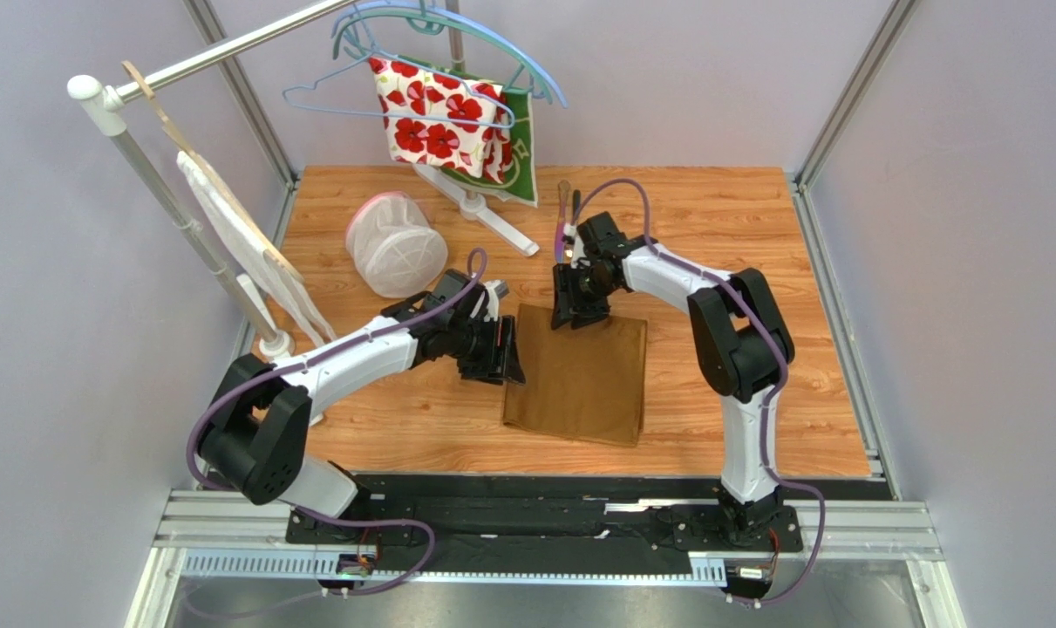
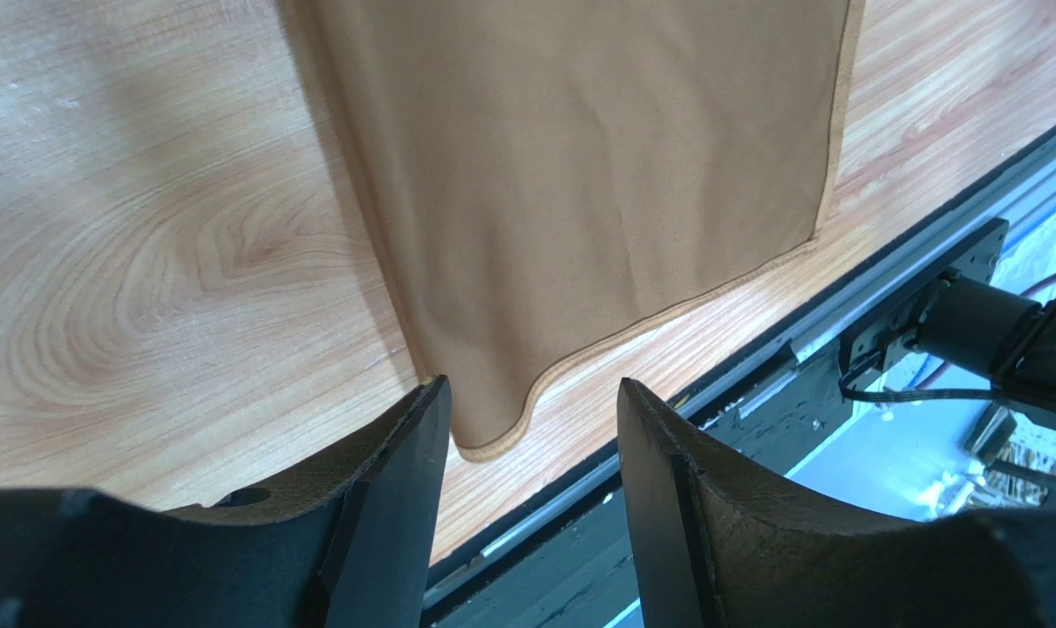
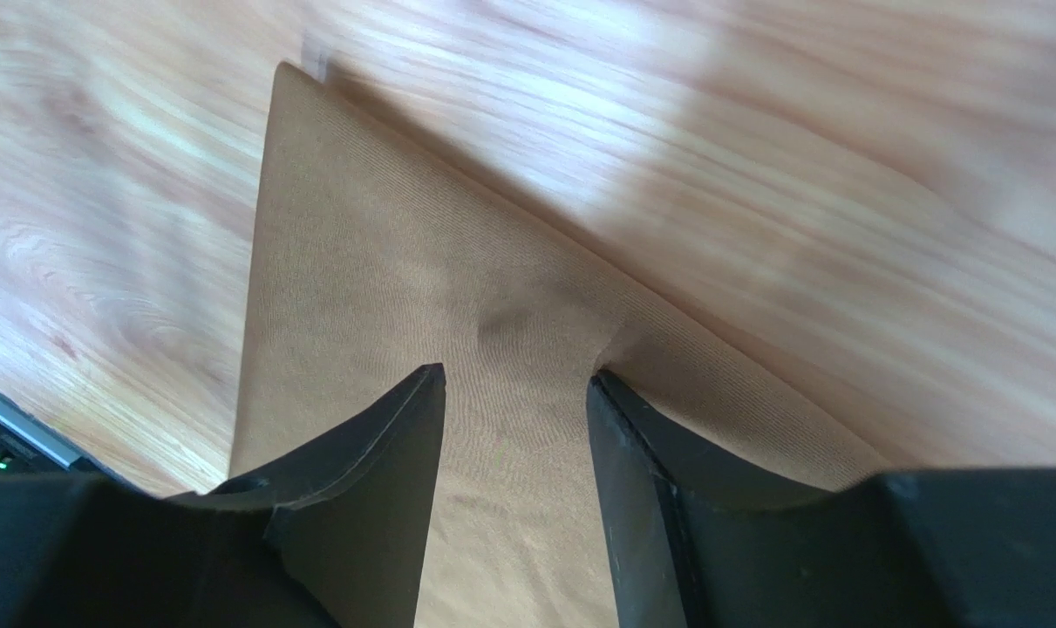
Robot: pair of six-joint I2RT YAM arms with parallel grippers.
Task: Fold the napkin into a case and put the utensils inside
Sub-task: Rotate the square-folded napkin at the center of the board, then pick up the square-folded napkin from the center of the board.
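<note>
The golden-brown napkin [image 1: 579, 377] lies flat on the wooden table, folded to a rough rectangle. My left gripper [image 1: 508, 356] is open at its left edge; in the left wrist view one napkin corner [image 2: 494, 425] lies just ahead of the open left gripper [image 2: 526, 408]. My right gripper [image 1: 580, 314] is open and low over the napkin's far edge; in the right wrist view the cloth [image 3: 363, 301] puckers between the fingers of the right gripper [image 3: 513, 386]. The purple-pink stick [image 1: 560, 236] and a dark handle [image 1: 574, 203] lie behind the right wrist, partly hidden.
A white mesh basket [image 1: 395, 245] stands at the back left. A floral cloth [image 1: 441, 121] and green cloth [image 1: 529, 160] hang from hangers on a rack [image 1: 166, 209]. A white stand foot [image 1: 494, 220] lies behind. The black base rail [image 1: 546, 504] runs along the near edge.
</note>
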